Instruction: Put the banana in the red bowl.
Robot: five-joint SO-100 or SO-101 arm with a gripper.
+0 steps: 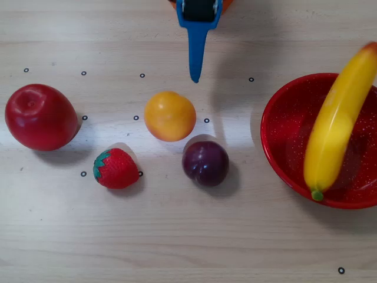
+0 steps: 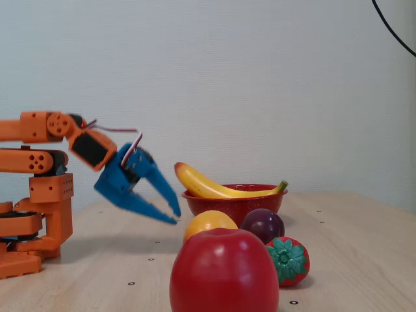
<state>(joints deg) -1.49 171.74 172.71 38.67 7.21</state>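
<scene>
Banana (image 1: pixel 334 124) lies across the red bowl (image 1: pixel 283 127), its long axis running from about one o'clock down to seven in the overhead view, green stem at the near rim, orange end jutting past the far rim. Gripper (image 2: pixel 174 213) hangs empty above the table with jaws closed, fruit free of it. From the blue fingers (image 1: pixel 196 56) the bowl sits toward four o'clock, well apart. Placement looks done; any clearing move would lead away from that side.
</scene>
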